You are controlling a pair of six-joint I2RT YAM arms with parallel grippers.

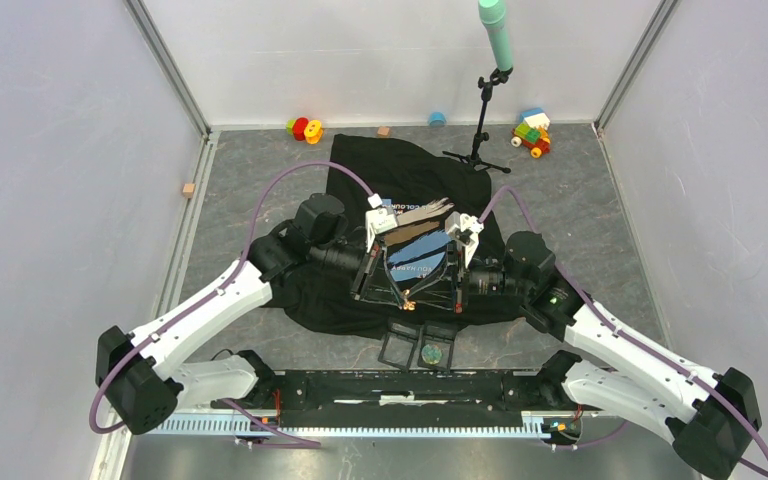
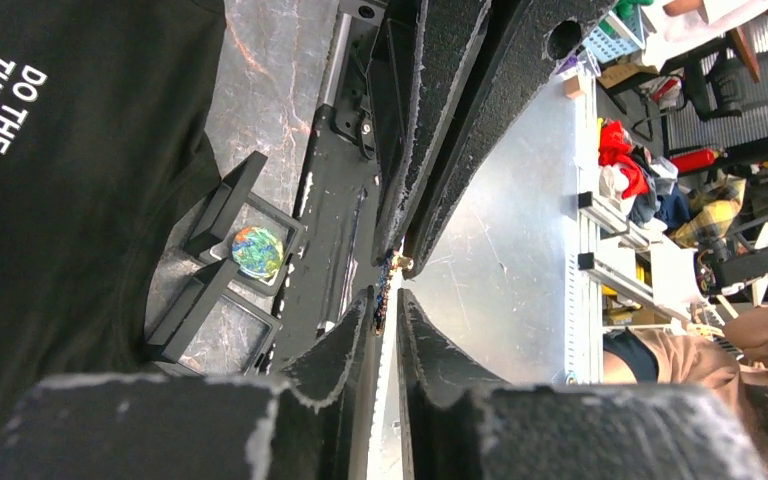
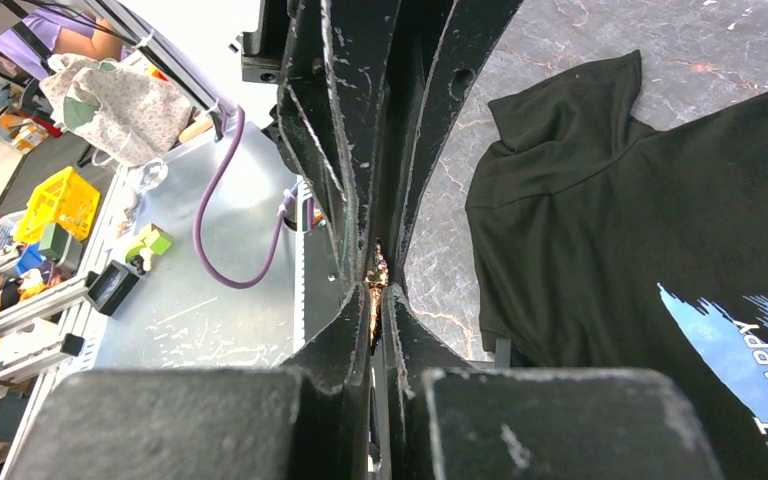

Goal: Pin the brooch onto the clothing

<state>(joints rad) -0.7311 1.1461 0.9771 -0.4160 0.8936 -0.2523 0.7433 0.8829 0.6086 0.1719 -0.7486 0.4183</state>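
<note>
The clothing (image 1: 400, 175), a black T-shirt with blue and tan print and white lettering, lies spread on the table; it also shows in the wrist views (image 2: 60, 200) (image 3: 640, 250). Over its near hem my two grippers meet tip to tip. A small gold, beaded brooch (image 1: 408, 304) sits edge-on between them. My right gripper (image 1: 417, 298) (image 3: 377, 292) is shut on the brooch (image 3: 377, 275). My left gripper (image 1: 400, 298) (image 2: 388, 297) has its jaws drawn close around the brooch's other end (image 2: 381, 300), with only a thin slit of light beside it.
An open black case (image 1: 400, 350) (image 2: 210, 215) lies just near of the hem, holding a round colourful badge (image 1: 430, 352) (image 2: 257, 251). A microphone stand (image 1: 485, 100) stands behind the shirt. Toys (image 1: 305, 128) (image 1: 532, 132) line the back wall, and a wooden block (image 1: 189, 189) lies at left.
</note>
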